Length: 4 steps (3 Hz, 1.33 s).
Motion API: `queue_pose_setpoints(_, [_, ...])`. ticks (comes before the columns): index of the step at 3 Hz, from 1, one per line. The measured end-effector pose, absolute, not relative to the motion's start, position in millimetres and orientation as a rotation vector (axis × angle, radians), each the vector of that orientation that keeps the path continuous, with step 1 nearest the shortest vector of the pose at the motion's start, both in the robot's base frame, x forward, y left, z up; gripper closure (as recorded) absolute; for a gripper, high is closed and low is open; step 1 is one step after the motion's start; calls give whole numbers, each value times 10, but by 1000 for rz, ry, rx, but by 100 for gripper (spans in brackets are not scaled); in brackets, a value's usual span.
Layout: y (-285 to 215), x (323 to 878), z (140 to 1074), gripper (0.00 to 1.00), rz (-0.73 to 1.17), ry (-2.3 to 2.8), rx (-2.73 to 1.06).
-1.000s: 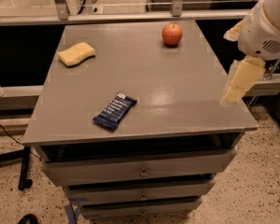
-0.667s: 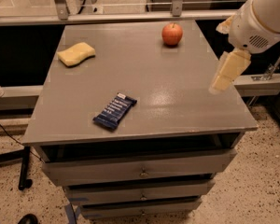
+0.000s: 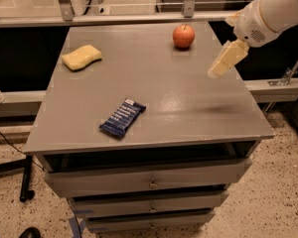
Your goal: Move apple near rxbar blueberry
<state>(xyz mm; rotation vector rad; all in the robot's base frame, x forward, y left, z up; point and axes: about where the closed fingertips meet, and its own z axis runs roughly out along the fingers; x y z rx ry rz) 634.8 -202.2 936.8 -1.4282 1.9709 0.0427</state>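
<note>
The red-orange apple (image 3: pixel 184 36) sits on the grey cabinet top (image 3: pixel 188 93) near its far right corner. The dark-blue rxbar blueberry (image 3: pixel 122 117) lies flat near the front left, at a slant, white end pointing to the far right. My gripper (image 3: pixel 223 61) hangs from the white arm at the right, above the table's right side. It is to the right of the apple and a little nearer the front, apart from it.
A pale yellow wavy sponge (image 3: pixel 81 57) lies at the far left of the top. Drawers (image 3: pixel 149 182) sit below the front edge. A metal rail (image 3: pixel 139 18) runs behind the cabinet. Speckled floor surrounds it.
My gripper and arm have moved farther back and to the left, from the table's right edge toward the apple. The apple, bar and sponge have not moved.
</note>
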Motion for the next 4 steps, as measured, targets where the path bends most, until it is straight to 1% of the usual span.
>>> queue_pose_setpoints(2, [-2107,7314,9204,0,191,1928,-1164])
queue_pose_setpoints(3, [-2028,7706,9112,0,274,1901,-1051])
queue_pose_setpoints(4, [-1850,8059,9025,0,312,1887,-981])
